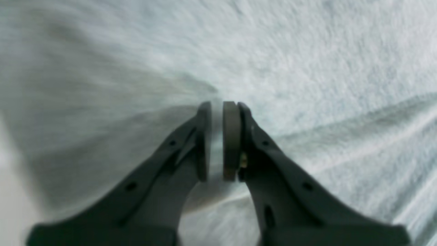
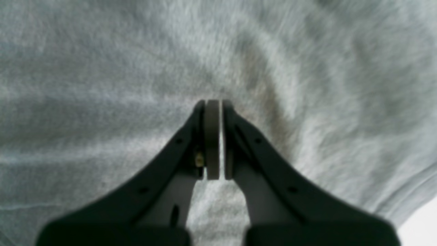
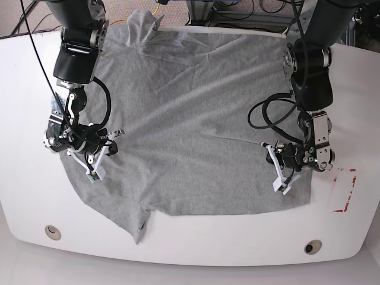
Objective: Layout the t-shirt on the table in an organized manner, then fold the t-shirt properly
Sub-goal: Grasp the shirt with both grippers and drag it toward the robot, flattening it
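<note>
Now both are clamped: left gripper (image 1: pixel 217 141) pinches a fold of the t-shirt (image 3: pixel 190 119), right gripper (image 2: pixel 215 140) nips it too, cloth spread over the tabletop (image 3: pixel 190 249).

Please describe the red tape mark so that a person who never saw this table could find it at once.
Start from the wide glossy white table under the big grey cotton t-shirt. Just past the shirt's edge, beside the left pincer, lies a red tape rectangle outline. It is the only red thing on the table; the small round grommets are grey.
</note>
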`<state>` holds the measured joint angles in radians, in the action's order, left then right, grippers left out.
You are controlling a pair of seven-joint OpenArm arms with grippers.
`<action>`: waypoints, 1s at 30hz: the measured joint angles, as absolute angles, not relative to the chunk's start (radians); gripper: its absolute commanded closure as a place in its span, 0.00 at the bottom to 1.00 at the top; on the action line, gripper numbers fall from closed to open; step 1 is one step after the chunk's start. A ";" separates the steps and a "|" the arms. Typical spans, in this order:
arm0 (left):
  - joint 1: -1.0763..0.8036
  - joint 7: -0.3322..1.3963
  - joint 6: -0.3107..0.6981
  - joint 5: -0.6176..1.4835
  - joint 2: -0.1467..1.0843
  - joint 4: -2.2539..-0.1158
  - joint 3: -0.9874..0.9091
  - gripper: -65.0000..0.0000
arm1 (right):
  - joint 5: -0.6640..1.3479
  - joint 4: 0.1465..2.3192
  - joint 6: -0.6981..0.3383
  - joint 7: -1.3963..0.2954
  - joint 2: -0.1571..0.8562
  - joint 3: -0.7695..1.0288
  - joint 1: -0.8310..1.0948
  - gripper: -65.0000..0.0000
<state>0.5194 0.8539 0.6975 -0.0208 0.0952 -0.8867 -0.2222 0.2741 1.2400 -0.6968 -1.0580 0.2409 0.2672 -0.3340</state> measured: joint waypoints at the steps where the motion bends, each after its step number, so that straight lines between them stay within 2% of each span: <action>1: 0.521 0.832 0.698 -0.012 0.097 -0.863 -0.222 0.93 | 0.276 1.221 -0.697 -1.044 0.244 0.268 -0.331 0.98; 15: 0.667 0.511 0.713 -0.051 0.154 -0.498 -0.221 0.92 | 0.297 0.904 -0.704 -0.745 0.289 0.262 -0.402 0.97; 23: 0.734 0.390 0.683 -0.141 0.166 -0.388 -0.220 0.75 | 0.292 0.677 -0.704 -0.573 0.305 0.254 -0.517 0.97; 26: 0.735 0.382 0.690 -0.141 0.179 -0.383 -0.194 0.75 | 0.289 0.617 -0.699 -0.522 0.319 0.198 -0.552 0.97; 30: 0.736 0.377 0.698 -0.138 0.187 -0.384 -0.188 0.79 | 0.273 0.609 -0.688 -0.554 0.316 0.155 -0.593 0.98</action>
